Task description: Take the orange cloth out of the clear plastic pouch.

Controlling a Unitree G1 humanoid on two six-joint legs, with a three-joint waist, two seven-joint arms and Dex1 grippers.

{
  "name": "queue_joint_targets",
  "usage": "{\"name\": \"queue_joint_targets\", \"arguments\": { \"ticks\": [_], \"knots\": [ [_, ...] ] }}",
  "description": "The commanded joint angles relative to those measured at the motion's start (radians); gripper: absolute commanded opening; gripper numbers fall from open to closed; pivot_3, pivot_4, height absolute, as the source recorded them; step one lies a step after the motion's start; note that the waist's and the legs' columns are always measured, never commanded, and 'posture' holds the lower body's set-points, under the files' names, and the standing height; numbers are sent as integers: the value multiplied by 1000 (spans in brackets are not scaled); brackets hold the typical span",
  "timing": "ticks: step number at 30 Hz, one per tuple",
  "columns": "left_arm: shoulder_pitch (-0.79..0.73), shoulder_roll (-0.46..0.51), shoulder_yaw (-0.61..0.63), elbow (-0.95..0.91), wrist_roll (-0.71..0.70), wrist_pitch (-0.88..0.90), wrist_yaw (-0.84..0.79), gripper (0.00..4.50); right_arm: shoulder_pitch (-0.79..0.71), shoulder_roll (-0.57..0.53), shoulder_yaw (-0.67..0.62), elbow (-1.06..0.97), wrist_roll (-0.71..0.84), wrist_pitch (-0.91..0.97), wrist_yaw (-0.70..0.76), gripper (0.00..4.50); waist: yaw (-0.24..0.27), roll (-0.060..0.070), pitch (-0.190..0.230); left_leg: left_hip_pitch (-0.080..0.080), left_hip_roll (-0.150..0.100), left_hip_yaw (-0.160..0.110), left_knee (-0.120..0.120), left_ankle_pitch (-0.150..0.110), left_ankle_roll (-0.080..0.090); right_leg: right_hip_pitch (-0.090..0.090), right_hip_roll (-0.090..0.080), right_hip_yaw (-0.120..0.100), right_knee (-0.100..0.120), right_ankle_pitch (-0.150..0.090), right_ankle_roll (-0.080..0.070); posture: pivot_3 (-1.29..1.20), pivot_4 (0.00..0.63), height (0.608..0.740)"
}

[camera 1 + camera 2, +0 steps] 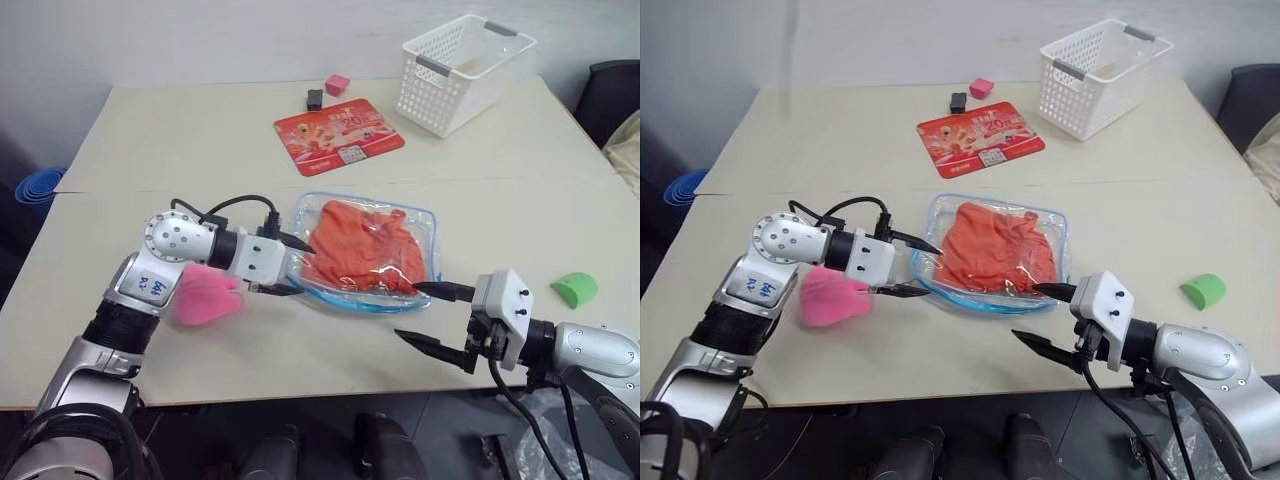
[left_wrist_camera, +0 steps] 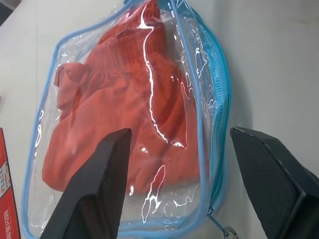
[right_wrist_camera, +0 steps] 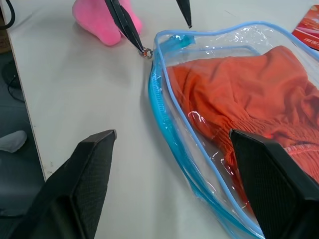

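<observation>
The clear plastic pouch point(image 1: 420, 225) with light blue piping lies flat on the table's near middle. The orange cloth point(image 1: 362, 245) is crumpled inside it. My left gripper point(image 1: 292, 266) is open at the pouch's left end, one finger above and one below that edge. In the right wrist view, one of its fingertips point(image 3: 130, 34) rests at the small zipper ring point(image 3: 145, 52). My right gripper point(image 1: 407, 311) is open at the pouch's near right corner, upper fingertip close to the rim. The left wrist view looks onto the pouch point(image 2: 45, 99) and the cloth point(image 2: 114, 99) between the open fingers point(image 2: 94, 194).
A pink plush toy point(image 1: 205, 296) sits beside my left forearm. A red printed card point(image 1: 340, 131), a black piece point(image 1: 314, 99) and a pink block point(image 1: 337, 84) lie farther back. A white lattice basket point(image 1: 465, 70) stands far right. A green piece point(image 1: 575, 289) lies near the right edge.
</observation>
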Motion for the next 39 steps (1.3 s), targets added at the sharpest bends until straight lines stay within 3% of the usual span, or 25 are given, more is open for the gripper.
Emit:
{"name": "queue_joint_targets", "arguments": {
  "ticks": [1, 11, 14, 23, 27, 31, 35, 39],
  "knots": [
    [-15, 6, -6, 6, 8, -33, -15, 3287, 5, 5, -13, -30, -1, -21, 0, 3779, 0, 0, 0, 0, 0, 0, 0, 0, 0, 0, 0, 0, 0, 0, 0, 0, 150, 740],
    [-41, -45, -37, 78, 110, -99, 63, 3287, -14, 9, -5, -20, -6, -22, -8, 3779, 3, 0, 0, 0, 0, 0, 0, 0, 0, 0, 0, 0, 0, 0, 0, 0, 150, 740],
    [-35, -61, -29, 69, 91, -89, 70, 2714, -18, 12, 0, -19, -11, -23, -10, 3807, 5, 0, 0, 0, 0, 0, 0, 0, 0, 0, 0, 0, 0, 0, 0, 0, 150, 740],
    [-6, -47, -9, 44, 49, -63, 49, 41, -22, 17, 15, -9, -32, -36, -6, 3807, 6, 0, 0, 0, 0, 0, 0, 0, 0, 0, 0, 0, 0, 0, 0, 0, 150, 740],
    [21, -87, 22, -37, -19, 148, 91, 13, -37, 15, 22, -3, -43, -50, 0, 3807, 6, 0, 0, 0, 0, 0, 0, 0, 0, 0, 0, 0, 0, 0, 0, 0, 150, 740],
    [40, -161, 98, -184, -180, 495, 170, 0, -74, 12, 67, -11, -74, -75, 13, 2912, 9, 0, 0, -1, -1, -1, 1, 0, 0, 0, 0, 0, 2, 0, 0, 0, 150, 740],
    [62, -160, 107, -249, -197, 581, 199, 0, -94, 9, 108, -4, -104, -96, 27, 1580, 5, 0, 0, 0, 0, 0, 1, 0, 0, 0, 0, 0, 2, 0, 0, 0, 150, 740],
    [86, -156, 102, -284, -196, 602, 212, 0, -165, 0, 218, 83, -284, -186, 17, 345, -3, 0, 0, 0, 0, 0, 1, 0, 0, 0, 0, 0, 2, 0, 0, 0, 150, 740]
  ]
}}
